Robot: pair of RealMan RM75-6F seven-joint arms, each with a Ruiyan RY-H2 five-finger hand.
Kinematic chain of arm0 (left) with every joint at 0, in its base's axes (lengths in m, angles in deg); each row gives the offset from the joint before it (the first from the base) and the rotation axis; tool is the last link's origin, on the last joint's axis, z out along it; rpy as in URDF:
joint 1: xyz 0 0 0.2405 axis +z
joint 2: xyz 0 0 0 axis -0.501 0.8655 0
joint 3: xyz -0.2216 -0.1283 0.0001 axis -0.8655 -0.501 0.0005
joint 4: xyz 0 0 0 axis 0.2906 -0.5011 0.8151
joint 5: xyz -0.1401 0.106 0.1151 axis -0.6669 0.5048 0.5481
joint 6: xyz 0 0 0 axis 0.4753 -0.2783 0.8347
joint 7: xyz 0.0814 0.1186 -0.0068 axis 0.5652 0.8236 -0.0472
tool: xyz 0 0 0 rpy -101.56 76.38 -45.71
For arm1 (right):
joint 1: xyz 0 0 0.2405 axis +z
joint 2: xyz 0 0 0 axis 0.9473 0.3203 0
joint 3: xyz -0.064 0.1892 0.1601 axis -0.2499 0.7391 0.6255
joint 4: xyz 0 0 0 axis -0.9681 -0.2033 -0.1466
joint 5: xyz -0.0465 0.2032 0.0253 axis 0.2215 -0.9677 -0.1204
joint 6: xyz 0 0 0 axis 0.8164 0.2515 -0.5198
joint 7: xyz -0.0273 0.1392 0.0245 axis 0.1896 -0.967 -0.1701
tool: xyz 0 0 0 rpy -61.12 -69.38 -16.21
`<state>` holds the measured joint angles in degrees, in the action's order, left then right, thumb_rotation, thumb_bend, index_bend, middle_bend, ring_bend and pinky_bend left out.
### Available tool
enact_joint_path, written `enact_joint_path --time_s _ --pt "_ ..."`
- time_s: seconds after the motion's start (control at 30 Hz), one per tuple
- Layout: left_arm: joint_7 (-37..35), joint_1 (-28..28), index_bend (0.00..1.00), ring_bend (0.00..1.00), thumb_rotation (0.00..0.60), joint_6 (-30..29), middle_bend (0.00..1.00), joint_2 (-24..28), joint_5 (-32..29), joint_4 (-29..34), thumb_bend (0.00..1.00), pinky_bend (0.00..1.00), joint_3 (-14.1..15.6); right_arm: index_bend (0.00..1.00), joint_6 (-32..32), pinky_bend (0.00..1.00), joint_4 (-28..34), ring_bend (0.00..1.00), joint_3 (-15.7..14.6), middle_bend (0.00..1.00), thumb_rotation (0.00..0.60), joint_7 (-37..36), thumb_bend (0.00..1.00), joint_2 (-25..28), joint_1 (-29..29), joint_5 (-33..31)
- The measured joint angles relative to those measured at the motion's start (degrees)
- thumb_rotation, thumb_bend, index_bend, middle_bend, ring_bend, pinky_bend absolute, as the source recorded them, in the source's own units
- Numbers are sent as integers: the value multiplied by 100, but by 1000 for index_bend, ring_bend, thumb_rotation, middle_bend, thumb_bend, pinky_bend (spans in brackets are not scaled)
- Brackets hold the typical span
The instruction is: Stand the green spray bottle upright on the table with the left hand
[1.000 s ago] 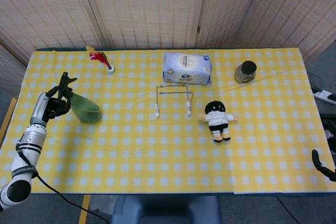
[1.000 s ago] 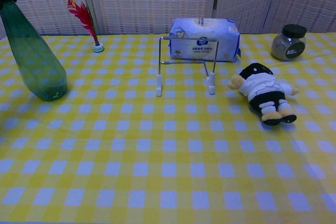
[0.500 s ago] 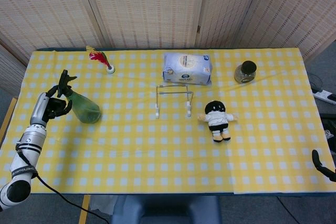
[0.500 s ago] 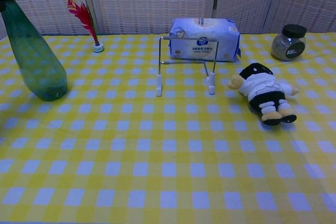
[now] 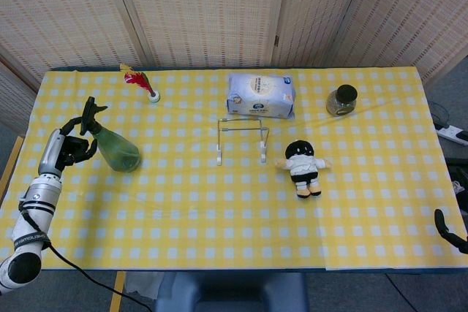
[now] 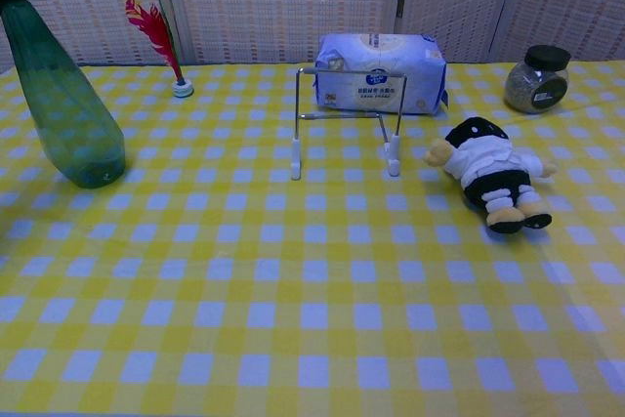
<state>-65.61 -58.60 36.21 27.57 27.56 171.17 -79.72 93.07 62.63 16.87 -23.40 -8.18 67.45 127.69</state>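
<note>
Two views. From the head view, my left hand [image 5: 69,147] sits by the table's [image 5: 183,224] left edge, fingers loose, just beside the upright green spray bottle [image 5: 117,147]; my right hand [image 5: 447,230] is too cropped to judge. From the chest view, a wire rack [image 6: 344,124], wipes pack [image 6: 381,70], plush doll [image 6: 488,178], jar [image 6: 535,78] and feathered shuttlecock [image 6: 161,41] stand well apart rightward.

Silver ribbed left arm [image 5: 33,206], black fingers [image 5: 79,148], black cable [image 5: 73,268]
</note>
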Motion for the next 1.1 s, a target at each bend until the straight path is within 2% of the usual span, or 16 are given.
enact_joint_path --time_s 0.4,0.57,0.7,0.87,1.0,1.07,1.1 --pt "-67 243 258 1000 600 -194 1000 72 205 -163 489 1000 120 0 15 0 -1 1 1 0 600 -2 457 2 -8 2" --pt "-250 518 257 1000 600 -364 1000 166 551 -237 481 1000 234 0 -14 0 -5 1 -1 0 600 -3 456 7 4 -6" --pt "-433 767 293 1000 600 -613 1000 216 1069 -325 419 1000 367 0 25 0 -1 2 -1 0 600 -2 456 6 -9 10" --pt "-303 1220 307 1000 600 -1574 1000 133 2184 -648 294 1000 790 0 -29 0 -3 2 -10 0 600 90 456 -28 16 15" --pt "444 1582 308 994 600 -2625 1000 -56 2949 -1025 187 1000 1199 0 -107 0 3 2 -17 0 600 196 456 -69 66 20" --pt "1033 1767 295 888 600 -3021 954 -152 3232 -1171 157 983 1400 0 -161 0 8 1 -25 0 600 261 456 -96 105 42" --pt "1304 1846 288 782 600 -3131 867 -185 3315 -1203 153 933 1483 0 -188 0 11 1 -29 0 600 287 456 -109 123 51"
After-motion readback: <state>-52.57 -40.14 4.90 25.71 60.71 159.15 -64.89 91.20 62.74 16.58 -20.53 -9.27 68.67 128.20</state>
